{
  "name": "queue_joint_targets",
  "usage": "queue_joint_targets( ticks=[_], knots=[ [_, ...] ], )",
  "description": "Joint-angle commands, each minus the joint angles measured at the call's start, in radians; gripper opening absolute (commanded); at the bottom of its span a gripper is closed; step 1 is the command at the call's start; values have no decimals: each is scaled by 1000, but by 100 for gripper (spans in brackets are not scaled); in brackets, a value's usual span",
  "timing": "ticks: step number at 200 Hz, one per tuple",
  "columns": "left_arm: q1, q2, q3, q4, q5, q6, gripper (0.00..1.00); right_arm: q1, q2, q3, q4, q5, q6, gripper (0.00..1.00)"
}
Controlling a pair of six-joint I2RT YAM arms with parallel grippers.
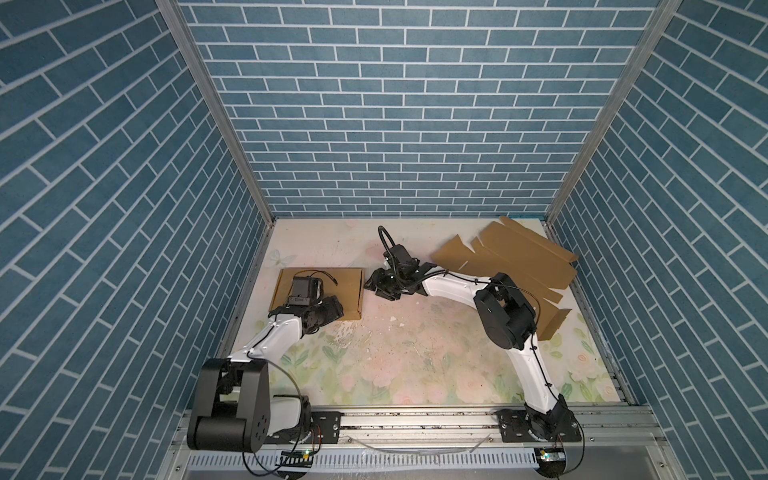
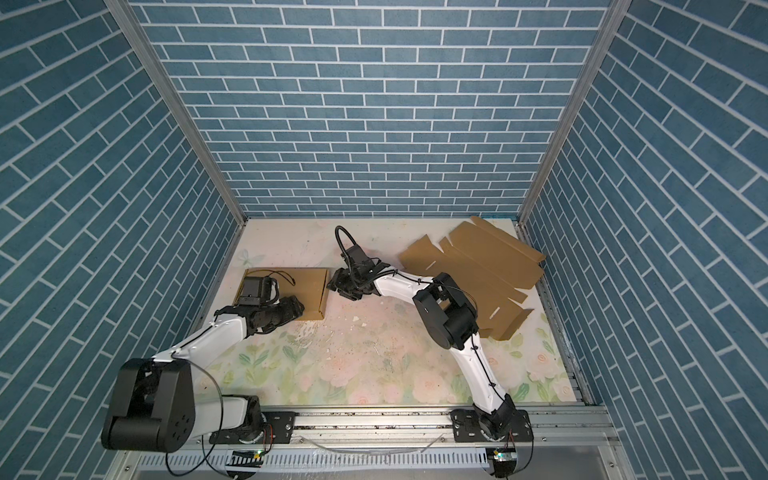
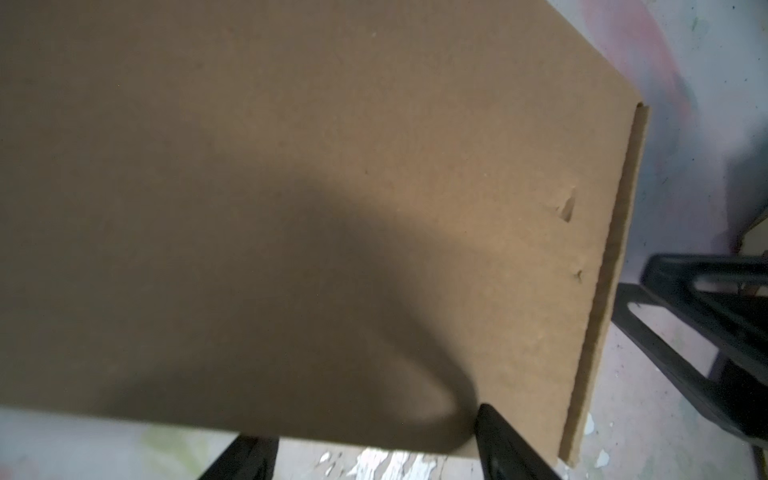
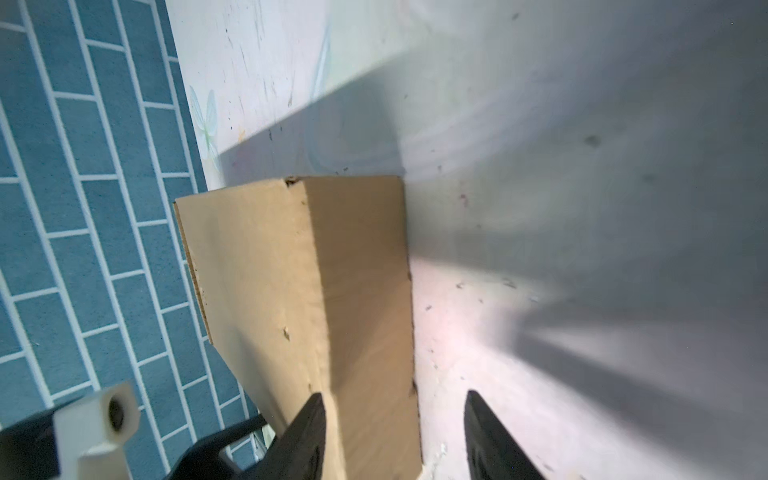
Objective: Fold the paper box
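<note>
The paper box (image 1: 347, 286) (image 2: 309, 284) is a closed, flat brown cardboard box lying on the table at the left. Its lid (image 3: 291, 187) fills the left wrist view. My left gripper (image 1: 332, 309) (image 2: 293, 309) (image 3: 370, 436) is open at the box's near right corner, with one fingertip (image 3: 492, 424) over the lid and the other partly hidden under the near edge. My right gripper (image 1: 372, 286) (image 2: 334, 284) (image 4: 392, 397) is open at the box's right side. One of its fingers is over the top (image 4: 257, 270), and the other is off to the table side, clear of the side wall (image 4: 365, 270).
Flat, unfolded cardboard blanks (image 1: 511, 262) (image 2: 478, 266) lie at the back right, partly under the right arm's elbow. Blue brick walls (image 1: 395, 104) close in three sides. The box sits close to the left wall (image 4: 83, 208). The flowered table (image 1: 415, 357) lies between the arms.
</note>
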Motion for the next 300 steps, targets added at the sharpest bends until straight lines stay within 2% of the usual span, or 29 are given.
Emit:
queue_joint_targets(
  ticks=[1,31,61,98,126,154,186,209,236,300],
  knots=[
    [19,92,55,101,-30,2,75,-65,-147,-89,-8,15,-70,55],
    [48,201,130,156,-11,11,75,-164,-306,-236,-105,90,-221,56],
    [81,282,217,117,-7,56,74,-280,-421,-313,-315,219,-413,58],
    [81,232,228,91,57,49,73,-389,-509,-377,-468,392,-566,64],
    [17,138,255,-31,5,91,74,-394,-484,-330,-525,499,-670,67],
    [-38,20,249,-111,-112,128,76,-393,-388,-207,-504,500,-587,70],
    [-147,-86,246,-175,-317,217,85,-394,-243,-42,-431,546,-402,72],
    [-203,-148,224,-163,-394,252,90,-391,-119,105,-434,586,-320,73],
    [-229,-199,181,-113,-398,246,91,-383,5,245,-421,662,-294,74],
    [-266,-180,135,-49,-354,221,89,-381,268,570,-550,650,-302,75]
  ],
)
